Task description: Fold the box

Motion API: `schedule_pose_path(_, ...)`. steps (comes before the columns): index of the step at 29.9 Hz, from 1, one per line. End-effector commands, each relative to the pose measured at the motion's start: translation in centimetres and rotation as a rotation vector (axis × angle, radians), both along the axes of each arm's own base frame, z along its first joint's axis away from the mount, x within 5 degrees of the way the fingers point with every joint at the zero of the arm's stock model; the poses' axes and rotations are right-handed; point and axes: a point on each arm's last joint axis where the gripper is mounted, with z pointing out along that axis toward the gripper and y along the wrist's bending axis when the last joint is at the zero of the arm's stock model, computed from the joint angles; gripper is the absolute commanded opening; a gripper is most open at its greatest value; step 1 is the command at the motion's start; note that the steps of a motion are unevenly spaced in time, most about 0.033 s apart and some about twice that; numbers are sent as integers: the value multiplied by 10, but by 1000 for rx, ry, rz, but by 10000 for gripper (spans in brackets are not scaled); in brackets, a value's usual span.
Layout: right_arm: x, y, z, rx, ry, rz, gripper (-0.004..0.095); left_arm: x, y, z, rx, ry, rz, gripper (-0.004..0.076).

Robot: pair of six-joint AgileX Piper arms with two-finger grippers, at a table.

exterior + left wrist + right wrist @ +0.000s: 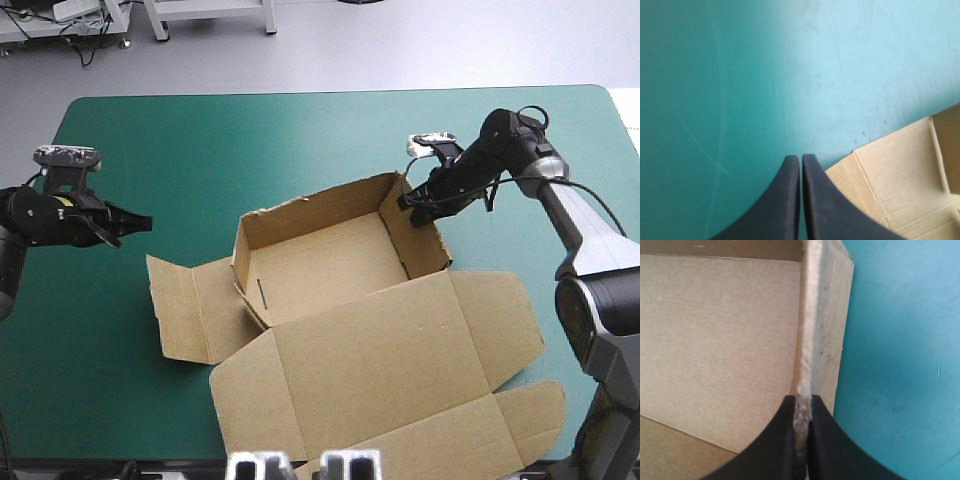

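A table (190, 150) under a teal-green cover bears one brown box (325, 262), walls raised as an open tray, its lid flat toward the near edge.

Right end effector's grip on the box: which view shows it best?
Right wrist view: the right end effector is shut on the box at its wall edge. High view shows it distant, from above; left wrist view, only a flap.

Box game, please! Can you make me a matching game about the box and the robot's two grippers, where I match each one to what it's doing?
Things:
1. left gripper
2. right gripper
3. lid

States:
A. lies flat on the teal-green cover
B. shut on a wall of the box
C. shut on nothing, left of the box

Pairs: 1-C, 2-B, 3-A
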Motion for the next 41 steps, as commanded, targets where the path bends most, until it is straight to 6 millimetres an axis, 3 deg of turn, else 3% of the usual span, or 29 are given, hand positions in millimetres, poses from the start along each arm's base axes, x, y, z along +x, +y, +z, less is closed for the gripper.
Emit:
schedule_pose_path(1, -4, 6, 57, 130, -163, -8, -7, 14, 2, 15, -48, -156, 59, 5)
schedule_pose_path(6, -14, 7, 112, 166, -289, 32, -7, 38, 16, -2, -223, -153, 149, 5)
schedule_pose_path(10, -28, 4, 162, 194, -433, 11, -7, 47, 34, 1, -375, -249, 200, 5)
schedule_pose_path(16, -55, 0, 216, 243, -590, -2, -7, 47, 69, 8, -500, -360, 291, 5)
schedule_pose_path(22, -82, -5, 245, 261, -678, -2, -7, 38, 101, 17, -601, -468, 381, 5)
schedule_pose_path(29, -111, -9, 266, 281, -739, -3, -7, 35, 116, 10, -818, -453, 290, 5)
schedule_pose_path(36, -135, -8, 290, 369, -809, 23, -7, 43, 99, -8, -1073, -307, 7, 5)
schedule_pose_path(41, -148, -9, 306, 392, -877, 35, -7, 47, 84, -5, -1092, -284, -46, 5)
